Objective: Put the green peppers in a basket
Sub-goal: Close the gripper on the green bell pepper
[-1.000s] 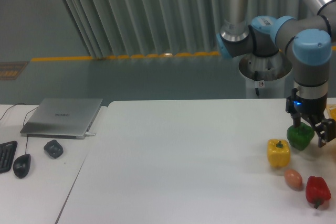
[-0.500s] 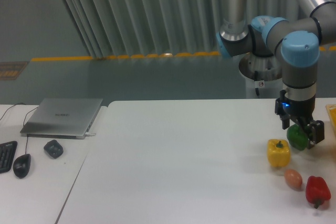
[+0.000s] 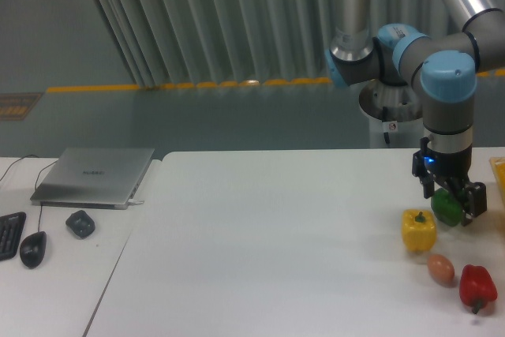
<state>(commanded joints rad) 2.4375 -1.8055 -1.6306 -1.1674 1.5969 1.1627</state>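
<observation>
Here we see the gripper (image 3: 450,204) jaws open above the green pepper (image 3: 447,207) near the tabletop's (image 3: 276,234) right edge, just beside the yellow pepper (image 3: 418,229); basket (image 3: 499,168) sliver at that edge. No writing we can read.

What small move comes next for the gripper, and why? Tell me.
Probably go down to grip the green pepper, to carry it right toward the basket, whose yellow-orange edge shows at the frame's right border. The gripper appears open above the pepper, just behind the yellow pepper.
</observation>
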